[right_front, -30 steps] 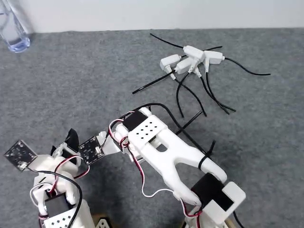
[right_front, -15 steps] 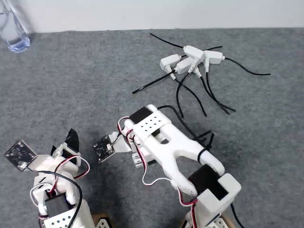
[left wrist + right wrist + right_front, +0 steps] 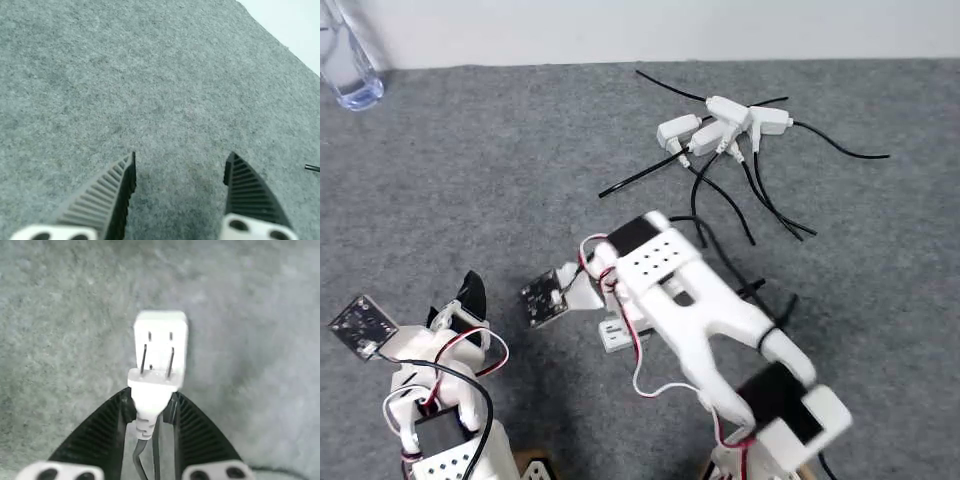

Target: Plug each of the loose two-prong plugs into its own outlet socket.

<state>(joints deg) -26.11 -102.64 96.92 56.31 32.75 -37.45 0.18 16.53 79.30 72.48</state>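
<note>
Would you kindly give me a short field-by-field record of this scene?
Right hand: shut on plug, cord trailing back between the fingers
Prongs: pointing at socket, both slots visible, not yet in
Left hand: open, over bare mat
Pile: white plug parts and black cords, far side of the mat
Glass: far corner, away from both arms
</note>
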